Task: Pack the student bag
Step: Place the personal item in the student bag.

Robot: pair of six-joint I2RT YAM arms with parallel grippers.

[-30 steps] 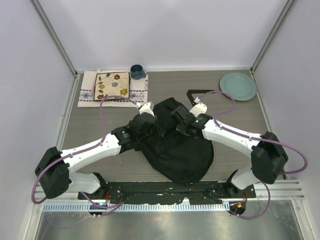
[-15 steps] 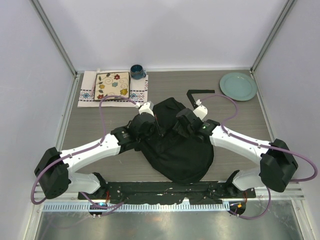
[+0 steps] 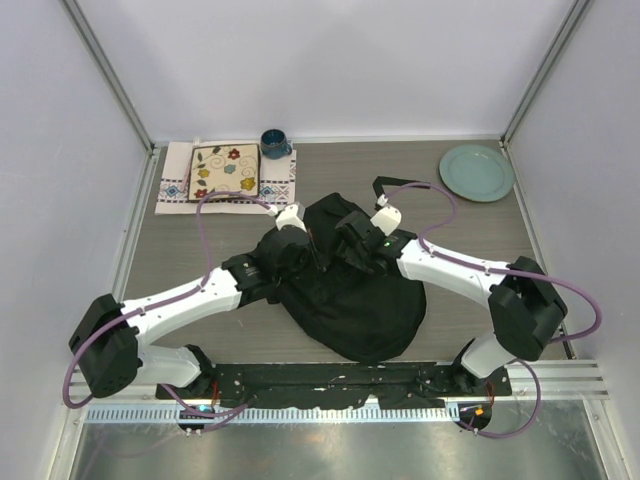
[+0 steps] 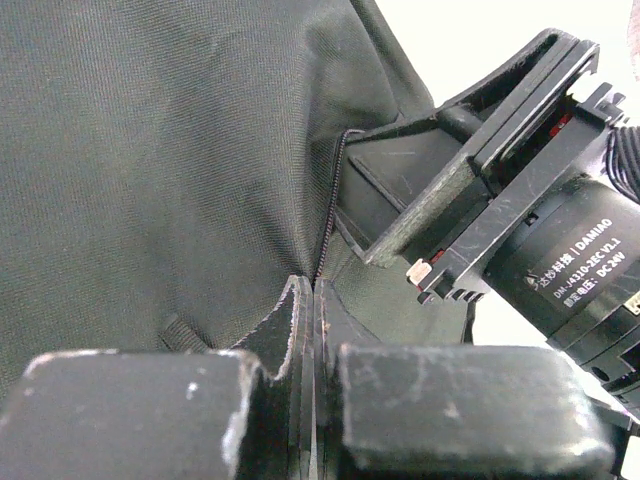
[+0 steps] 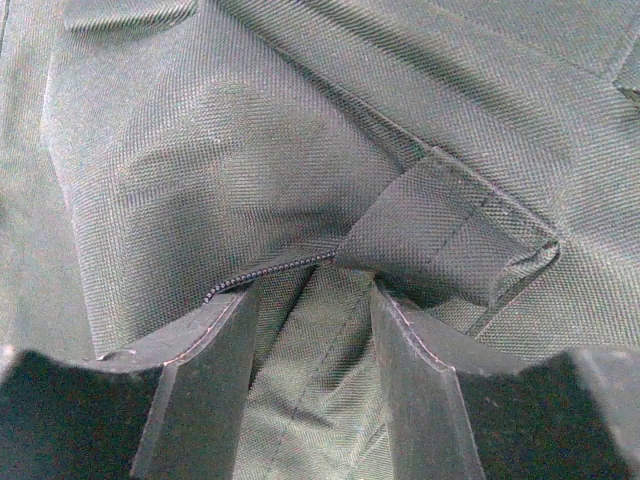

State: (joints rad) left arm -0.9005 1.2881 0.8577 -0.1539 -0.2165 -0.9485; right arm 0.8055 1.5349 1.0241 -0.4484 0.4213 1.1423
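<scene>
At the upper left edge of the student bag (image 3: 350, 300), the left end effector (image 4: 312, 300) was clenched tight, its tips pressed to the cloth at the foot of the zip (image 4: 328, 205); whether it pinched any fabric could not be told. The bag rose bulkily from the tabletop (image 3: 520, 230), its long axis slanting from its top, between the two arms, down toward their bases. At the bag's upper right, the right end effector (image 5: 310, 300) stood released, jaws apart, with the zip's end and the edge of a folded fabric tab (image 5: 440, 235) just ahead between them, so the right arm looked better placed for the coming grasp
</scene>
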